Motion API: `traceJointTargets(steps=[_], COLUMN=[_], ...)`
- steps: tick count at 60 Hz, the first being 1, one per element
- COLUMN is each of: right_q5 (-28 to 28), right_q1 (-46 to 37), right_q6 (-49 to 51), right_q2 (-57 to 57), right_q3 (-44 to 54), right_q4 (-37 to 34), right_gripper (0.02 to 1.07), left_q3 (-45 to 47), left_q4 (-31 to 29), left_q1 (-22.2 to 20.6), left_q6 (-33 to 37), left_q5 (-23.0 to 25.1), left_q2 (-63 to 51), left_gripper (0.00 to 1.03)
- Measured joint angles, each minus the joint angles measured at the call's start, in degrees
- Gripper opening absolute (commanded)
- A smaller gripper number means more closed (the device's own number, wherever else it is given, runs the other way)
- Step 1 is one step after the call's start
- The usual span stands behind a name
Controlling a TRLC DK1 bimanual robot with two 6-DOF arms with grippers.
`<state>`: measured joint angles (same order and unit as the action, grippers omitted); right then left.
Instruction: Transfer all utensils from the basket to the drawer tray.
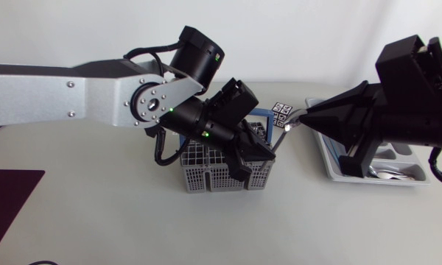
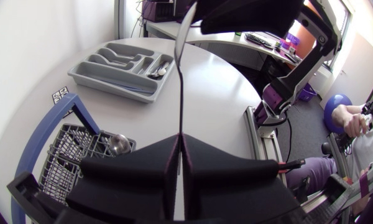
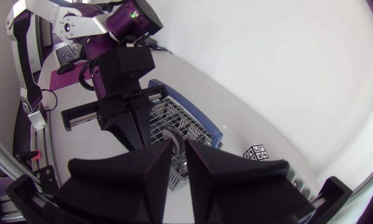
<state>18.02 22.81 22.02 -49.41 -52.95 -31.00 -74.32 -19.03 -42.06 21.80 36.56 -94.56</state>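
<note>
The left tool is clamped shut on the thin stem of a utensil. The stem is slim and dark where it is gripped, and turns bright silver and slightly curved at its far end. That end reaches the tip of the right tool, but I cannot tell whether that tool grips it. The utensil hangs in the air over the basket, a grey wire-mesh box with a blue handle, where a round spoon bowl shows. Past the basket, a cube of black-and-white square markers lies on the pale desk and bears no readable writing. Beyond it sits the grey drawer tray, with spoons in one compartment.
</note>
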Motion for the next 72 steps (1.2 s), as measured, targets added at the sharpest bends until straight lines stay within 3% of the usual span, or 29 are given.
traceJointTargets(steps=[25, 47, 62, 72], right_q5=[0.22, 1.22, 1.51, 1.68], right_q1=[-3.48, -2.6, -2.6, -2.6], right_q6=[-9.03, -13.84, -15.58, -15.89], right_q2=[-7.08, -17.86, -22.38, -23.63], right_q3=[-0.87, -6.93, -9.14, -9.51], right_q4=[4.68, 6.91, 8.0, 8.41], right_gripper=[0.54, 0.52, 0.46, 0.29], left_q3=[0.0, -0.44, -0.44, -0.44], left_q4=[11.08, 13.73, 14.86, 15.39], left_q1=[0.44, 0.37, 0.37, 0.37], left_q6=[-13.35, -18.86, -20.39, -20.81], left_q5=[-10.01, -14.4, -15.32, -15.67], left_q2=[0.0, -1.27, -2.29, -2.29], left_gripper=[0.03, 0.03, 0.03, 0.03])
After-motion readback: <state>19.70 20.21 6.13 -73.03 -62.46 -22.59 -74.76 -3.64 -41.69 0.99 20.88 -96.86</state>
